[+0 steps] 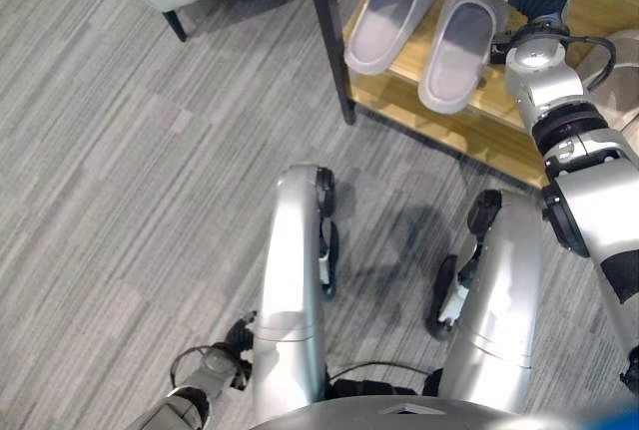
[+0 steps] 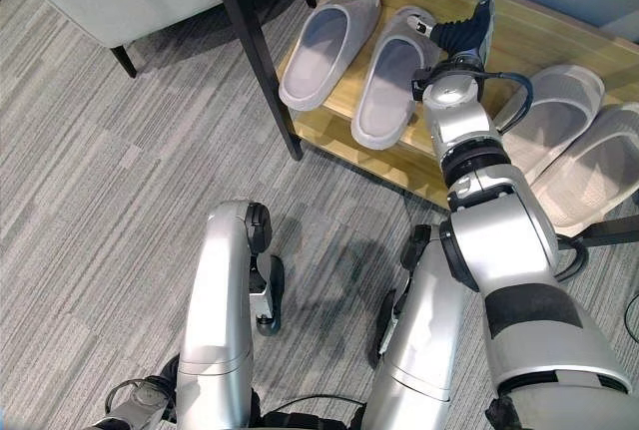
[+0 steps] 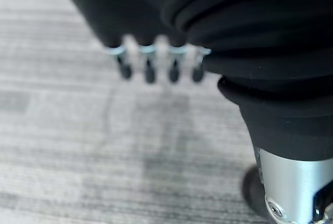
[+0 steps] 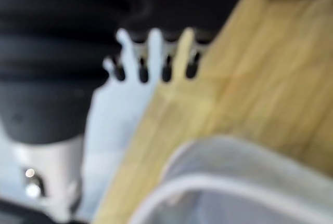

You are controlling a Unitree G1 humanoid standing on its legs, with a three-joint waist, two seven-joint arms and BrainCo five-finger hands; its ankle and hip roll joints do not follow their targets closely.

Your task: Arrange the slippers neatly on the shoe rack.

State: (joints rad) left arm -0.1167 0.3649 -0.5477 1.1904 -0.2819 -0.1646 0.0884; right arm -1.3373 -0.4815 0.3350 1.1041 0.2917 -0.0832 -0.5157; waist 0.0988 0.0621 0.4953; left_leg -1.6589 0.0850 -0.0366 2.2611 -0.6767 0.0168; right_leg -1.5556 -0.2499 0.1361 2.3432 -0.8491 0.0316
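Grey striped carpet floor (image 1: pixel 130 201) takes most of my head view. At its far edge, the low light-wood shoe rack with a dark metal post (image 2: pixel 399 156).

On the rack shelf: one pair of pale grey foam slippers (image 2: pixel 364 66), side by side, touching or nearly so, toes pointing away from me, heels close to the front edge. A second pair of beige slippers (image 2: pixel 569 146) lies further to my right, also on the rack, angled rather than square to the first pair.

My right hand (image 2: pixel 461 26) reaches over the shelf just beside the right slipper of the first pair. From the wrist camera its fingers (image 4: pixel 151 52) are straight and apart, clamped on nothing, hovering above bare wood with a slipper rim close below. My left hand (image 3: pixel 156 63) hangs low by the floor, fingers straight, relaxed, holding nothing.

Judgement: placement looks mostly done; what remains is squaring up.

Risks: heels sit near the front lip, so a sideways nudge from the right hand could tip a slipper off onto the floor. Light foam slides easily; a push on one likely shifts its neighbour. Wrist cover may brush the second pair when I pull back.
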